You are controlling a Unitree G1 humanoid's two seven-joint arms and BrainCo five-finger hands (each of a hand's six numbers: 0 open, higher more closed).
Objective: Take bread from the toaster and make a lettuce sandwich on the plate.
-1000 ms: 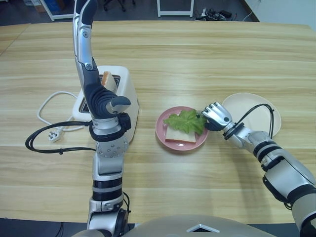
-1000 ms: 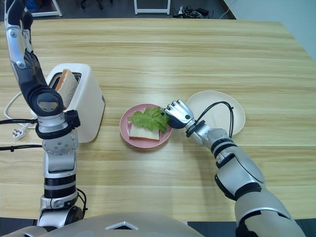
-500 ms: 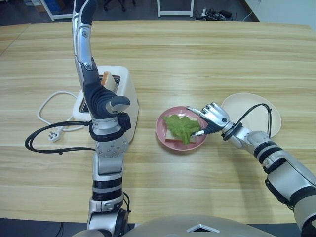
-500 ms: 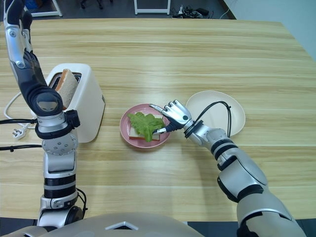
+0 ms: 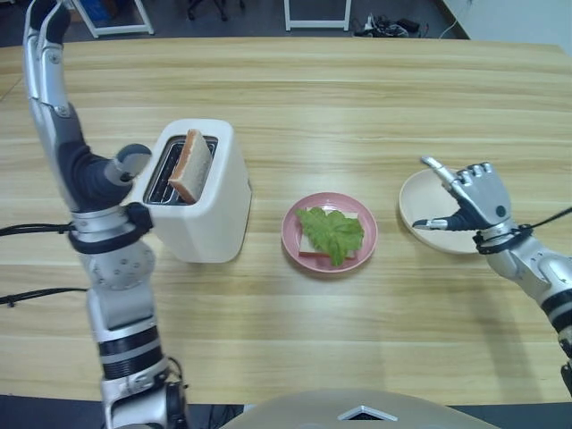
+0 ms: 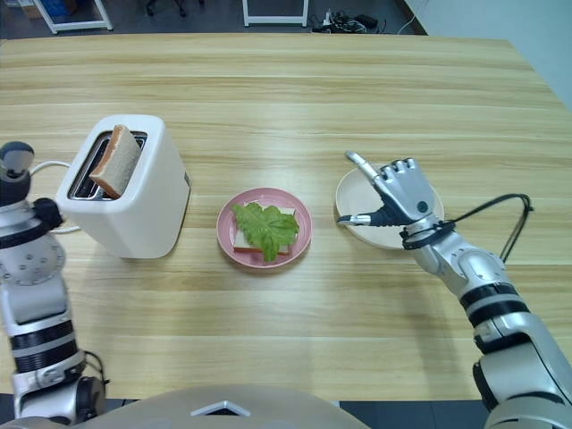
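Left eye view: right hand [image 5: 472, 198], fingers mostly closed and empty, over the cream plate [image 5: 416, 204]; lettuce [image 5: 332, 231] lies on bread [image 5: 308, 249] on the pink plate [image 5: 293, 234]; toast [image 5: 189, 165] stands in the toaster [image 5: 210, 210].

Lettuce [image 6: 265, 228] covers most bread [image 6: 240, 239] (the plated slice).

Matt wood-grain table [image 5: 357, 107], glossy white toaster [image 5: 210, 214], seemingly plastic plate [image 5: 289, 234].

Light wooden table [image 5: 357, 89]; dark floor [image 5: 241, 13] and white furniture frames [image 5: 317, 26] beyond.
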